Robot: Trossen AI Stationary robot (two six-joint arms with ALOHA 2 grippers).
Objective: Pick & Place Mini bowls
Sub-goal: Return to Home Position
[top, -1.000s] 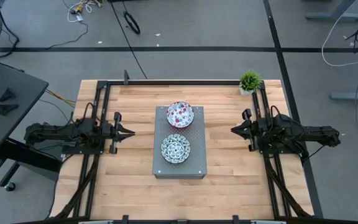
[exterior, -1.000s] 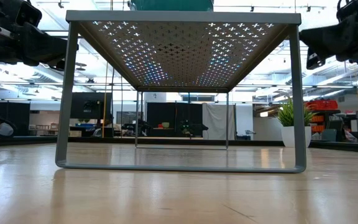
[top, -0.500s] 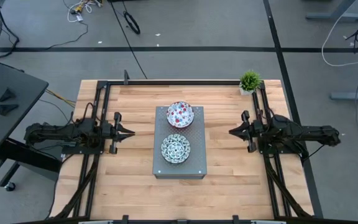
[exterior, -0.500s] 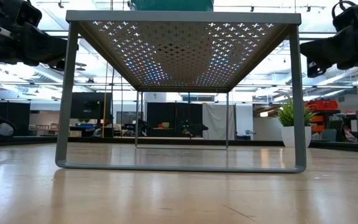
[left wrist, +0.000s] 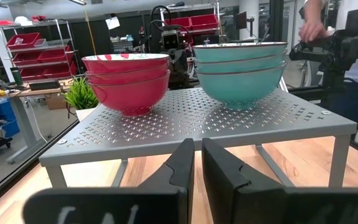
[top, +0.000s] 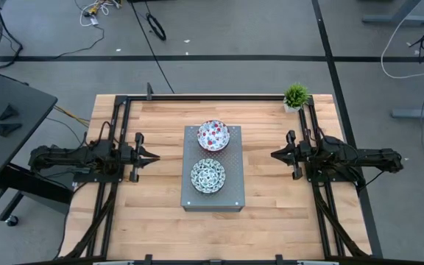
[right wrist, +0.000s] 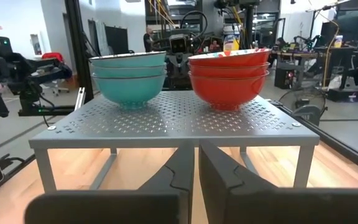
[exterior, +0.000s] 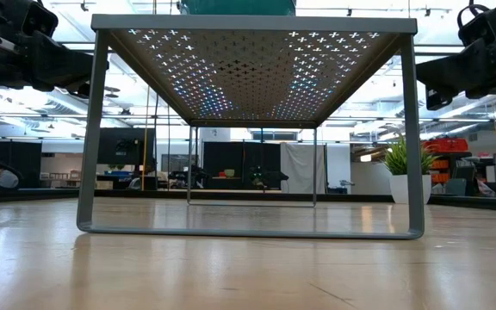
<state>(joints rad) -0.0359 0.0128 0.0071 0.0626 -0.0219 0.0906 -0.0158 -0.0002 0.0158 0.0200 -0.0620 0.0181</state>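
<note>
Two stacks of mini bowls rest by their bases on the top of a grey perforated stand point(top: 212, 193) at the table's middle. The red-speckled stack point(top: 213, 135) of three is at the far end and the blue-green stack point(top: 207, 176) of three at the near end. From the side they show red point(left wrist: 126, 84) and teal point(left wrist: 241, 71) outer walls. My left gripper point(top: 155, 155) hovers level to the left of the stand, shut, touching nothing. My right gripper point(top: 274, 155) hovers level to the right of it, also shut and empty.
A small potted plant point(top: 296, 96) stands at the table's far right corner. Bare wood lies between each gripper and the stand, and under the stand's top point(exterior: 252, 86). Off the table's near side a person's hand point(left wrist: 312, 26) shows on another black arm.
My right gripper has sunk a little until it points level, its tips moving slightly toward the stand. The bowls and the left arm have kept still.
</note>
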